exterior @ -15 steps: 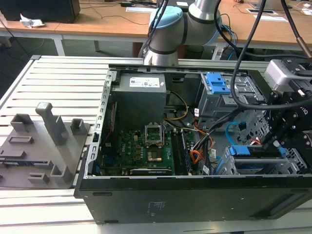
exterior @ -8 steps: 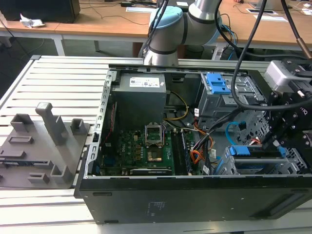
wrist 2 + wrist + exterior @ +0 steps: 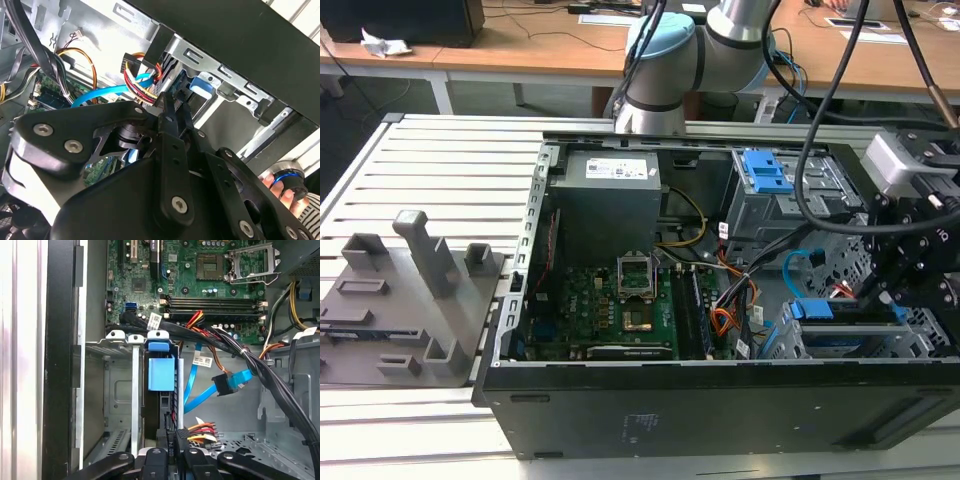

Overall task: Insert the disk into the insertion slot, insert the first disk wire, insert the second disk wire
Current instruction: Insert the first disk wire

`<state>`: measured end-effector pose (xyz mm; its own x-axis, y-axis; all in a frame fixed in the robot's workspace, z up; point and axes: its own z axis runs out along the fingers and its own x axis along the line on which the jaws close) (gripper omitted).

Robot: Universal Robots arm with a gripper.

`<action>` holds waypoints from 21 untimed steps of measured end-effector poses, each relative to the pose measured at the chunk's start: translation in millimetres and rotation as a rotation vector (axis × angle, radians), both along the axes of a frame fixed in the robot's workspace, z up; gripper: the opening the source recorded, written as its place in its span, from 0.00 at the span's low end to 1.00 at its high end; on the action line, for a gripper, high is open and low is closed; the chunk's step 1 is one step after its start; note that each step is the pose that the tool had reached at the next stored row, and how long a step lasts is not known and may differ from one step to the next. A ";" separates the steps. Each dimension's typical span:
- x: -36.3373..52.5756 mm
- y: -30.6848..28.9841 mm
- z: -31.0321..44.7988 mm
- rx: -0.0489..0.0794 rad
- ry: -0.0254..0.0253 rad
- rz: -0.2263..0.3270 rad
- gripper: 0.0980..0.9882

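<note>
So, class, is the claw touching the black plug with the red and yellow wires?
Touching. The first wrist view shows the claw with a fingertip pressed against each side of the black plug, no gap visible on either side.

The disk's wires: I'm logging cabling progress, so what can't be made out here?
First wrist view: sockets of the disk, hidden behind the hand and the black connector it grips.
Second wrist view: whether that connector is seated; the hand's own body covers it.
Exterior view: wire end of the insertion slot, blocked by the hand.
</note>
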<state>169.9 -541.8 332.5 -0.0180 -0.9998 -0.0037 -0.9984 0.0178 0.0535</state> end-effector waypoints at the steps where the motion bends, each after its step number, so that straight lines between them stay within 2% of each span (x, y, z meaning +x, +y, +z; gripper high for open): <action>1: 0.3 0.0 -0.4 0.000 0.0002 0.000 0.10; 8: 0.9 0.0 -2.2 0.001 0.0001 0.000 0.10; 9: 0.9 0.0 -2.1 0.000 0.0002 0.000 0.18; 10: 0.9 0.0 -1.6 0.000 0.0002 0.000 0.18; 11: 0.9 0.0 0.6 0.002 0.0001 0.000 0.18; 12: 0.9 0.0 7.1 0.001 0.0003 0.000 0.18; 13: 0.9 0.0 14.1 0.000 0.0002 0.000 0.18; 14: 0.8 0.7 26.3 0.000 0.0002 0.000 0.18; 15: 0.9 0.8 32.7 0.000 0.0002 0.000 0.02; 16: 0.8 0.8 36.2 0.000 0.0002 0.000 0.01; 18: -1.7 0.8 36.3 0.001 0.0002 0.000 0.01; 19: -6.0 0.8 36.3 0.001 0.0000 0.000 0.01; 21: -22.4 0.8 36.4 0.000 -0.0025 0.000 0.01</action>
<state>147.6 -541.0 368.9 -0.0179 -0.9998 -0.0042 -0.9985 0.0177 0.0510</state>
